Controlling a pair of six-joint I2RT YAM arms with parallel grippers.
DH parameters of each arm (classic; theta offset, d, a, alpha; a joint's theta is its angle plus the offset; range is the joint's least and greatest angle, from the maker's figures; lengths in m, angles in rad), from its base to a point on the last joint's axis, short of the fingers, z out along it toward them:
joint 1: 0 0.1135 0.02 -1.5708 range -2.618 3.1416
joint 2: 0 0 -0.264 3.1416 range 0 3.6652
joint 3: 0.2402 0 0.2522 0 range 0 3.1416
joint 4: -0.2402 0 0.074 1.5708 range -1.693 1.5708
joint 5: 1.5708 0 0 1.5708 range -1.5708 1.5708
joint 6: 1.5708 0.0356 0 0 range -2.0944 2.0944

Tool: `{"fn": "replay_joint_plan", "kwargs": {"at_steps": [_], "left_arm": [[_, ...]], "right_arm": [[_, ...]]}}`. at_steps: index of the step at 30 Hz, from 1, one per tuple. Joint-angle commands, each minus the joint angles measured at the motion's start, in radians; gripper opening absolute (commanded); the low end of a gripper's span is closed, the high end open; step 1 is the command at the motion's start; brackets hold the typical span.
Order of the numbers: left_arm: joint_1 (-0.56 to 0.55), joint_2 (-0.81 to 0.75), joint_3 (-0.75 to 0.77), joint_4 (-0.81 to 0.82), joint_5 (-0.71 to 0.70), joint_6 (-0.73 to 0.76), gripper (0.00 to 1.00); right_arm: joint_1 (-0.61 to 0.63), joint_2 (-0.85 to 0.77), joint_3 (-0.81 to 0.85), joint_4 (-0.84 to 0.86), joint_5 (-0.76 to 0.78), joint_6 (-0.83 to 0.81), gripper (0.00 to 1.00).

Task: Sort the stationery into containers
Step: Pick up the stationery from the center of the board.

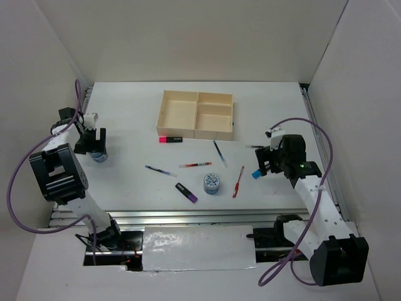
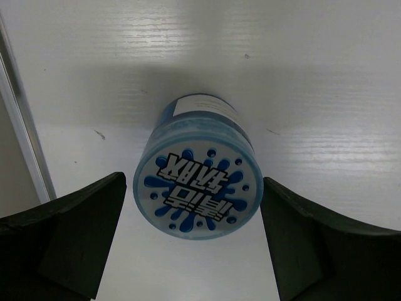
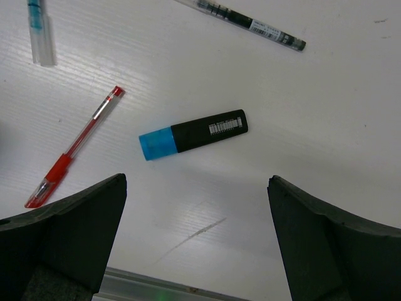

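The beige wooden tray (image 1: 197,94) stands at the back centre; its large left section and two smaller right ones look empty. My left gripper (image 1: 94,145) is open above a blue-white tub. In the left wrist view the tub (image 2: 197,188) stands between the open gripper (image 2: 192,210) fingers, untouched. My right gripper (image 1: 265,164) is open above a black highlighter with a blue cap (image 3: 194,133), which lies just ahead of the gripper (image 3: 197,188). A second tub, a purple-ended highlighter (image 1: 186,192) and a pink-ended highlighter (image 1: 170,138) lie on the table.
Loose pens lie mid-table: a blue one (image 1: 161,170), a red-and-black one (image 1: 195,165), another blue one (image 1: 219,153) and a red one (image 1: 238,182). The right wrist view shows the red pen (image 3: 75,147) and a black pen (image 3: 250,24). White walls enclose the table.
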Motion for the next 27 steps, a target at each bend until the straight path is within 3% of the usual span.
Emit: {"fn": "replay_joint_plan", "kwargs": {"at_steps": [1,3,7,12,15,22,27], "left_arm": [[0.007,0.014,0.038,0.038,-0.010,0.018,0.96],[0.004,0.014,0.035,0.041,-0.002,0.027,0.88],[0.002,0.028,0.042,0.026,0.012,0.044,0.61],[-0.009,0.014,0.047,0.009,0.044,0.059,0.39],[-0.065,-0.027,0.064,-0.013,0.056,0.070,0.23],[-0.228,-0.098,0.166,-0.057,0.025,0.038,0.09],[-0.376,-0.040,0.455,-0.180,0.073,-0.048,0.04]], "right_arm": [[-0.006,0.004,0.000,0.022,-0.008,-0.006,1.00],[-0.009,0.004,0.001,0.021,-0.008,-0.006,1.00],[-0.013,0.007,0.000,0.024,-0.009,-0.006,1.00],[-0.020,0.003,0.003,0.019,-0.012,-0.006,1.00],[-0.020,0.006,0.000,0.024,-0.018,-0.004,1.00],[-0.022,0.017,0.001,0.019,-0.021,-0.006,1.00],[-0.022,0.026,0.004,0.019,-0.024,-0.006,1.00]]}}
